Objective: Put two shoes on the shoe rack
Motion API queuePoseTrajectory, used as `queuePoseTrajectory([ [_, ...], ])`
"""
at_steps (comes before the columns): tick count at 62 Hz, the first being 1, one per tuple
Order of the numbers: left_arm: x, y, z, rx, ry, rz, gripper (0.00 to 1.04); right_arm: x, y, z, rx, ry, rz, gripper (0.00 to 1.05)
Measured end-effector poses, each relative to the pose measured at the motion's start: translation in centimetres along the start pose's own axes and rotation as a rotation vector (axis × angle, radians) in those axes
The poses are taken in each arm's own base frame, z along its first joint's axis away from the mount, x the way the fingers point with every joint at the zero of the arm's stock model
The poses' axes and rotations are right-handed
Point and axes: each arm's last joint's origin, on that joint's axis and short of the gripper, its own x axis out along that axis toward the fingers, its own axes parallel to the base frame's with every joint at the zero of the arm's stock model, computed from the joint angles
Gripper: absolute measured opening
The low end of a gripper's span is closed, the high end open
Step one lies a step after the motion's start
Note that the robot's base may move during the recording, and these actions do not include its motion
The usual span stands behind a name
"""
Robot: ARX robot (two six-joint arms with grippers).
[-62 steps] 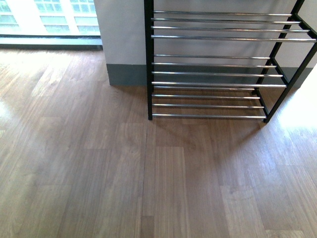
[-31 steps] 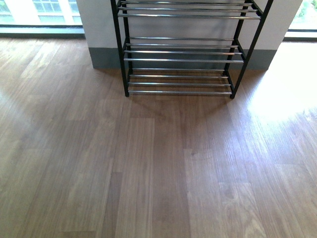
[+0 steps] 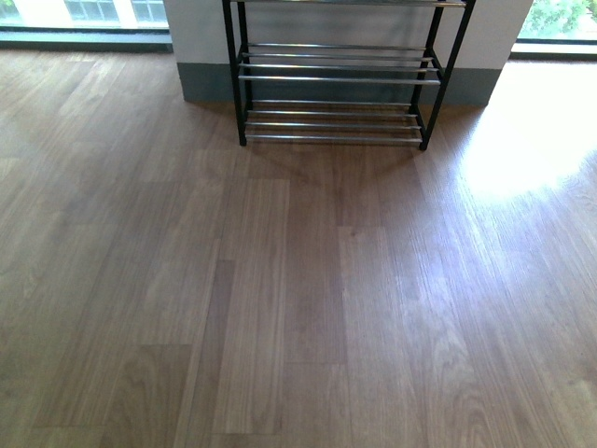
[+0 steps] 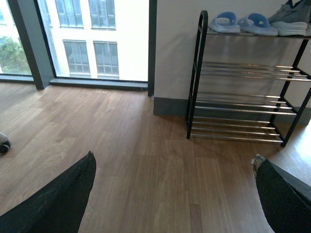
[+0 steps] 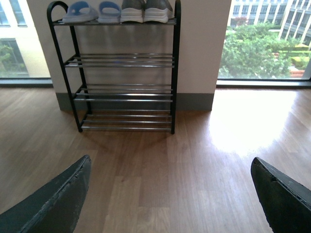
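The black shoe rack (image 3: 333, 79) with chrome bars stands against the wall; the front view shows only its lower tiers. In the right wrist view the whole shoe rack (image 5: 125, 73) shows, with pale-blue slide sandals (image 5: 91, 11) and grey white-soled sneakers (image 5: 146, 11) side by side on its top tier. The left wrist view shows the shoe rack (image 4: 243, 87) with the sandals (image 4: 240, 23) and one sneaker (image 4: 293, 20) on top. My left gripper (image 4: 175, 194) and right gripper (image 5: 170, 194) both hang open over bare floor, well short of the rack, holding nothing.
Brown wood-plank floor (image 3: 298, 299) stretches between me and the rack. A white wall with a grey skirting (image 3: 201, 84) runs behind the rack, with floor-to-ceiling windows (image 4: 92, 39) on both sides. A small wheel-like object (image 4: 4, 145) sits at the edge of the left wrist view.
In the front view the rack has shrunk and slid toward the top middle of the picture, with more floor showing in front of it: my viewpoint has drawn back from it.
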Motion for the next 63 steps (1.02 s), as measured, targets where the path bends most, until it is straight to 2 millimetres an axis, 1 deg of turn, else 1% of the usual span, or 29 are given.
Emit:
queuePoseTrajectory([
  [63, 0.0, 0.01, 0.0, 0.0, 0.0, 0.002, 0.95, -0.01, 0.0, 0.01, 0.0, -0.001, 0.0, 0.96],
])
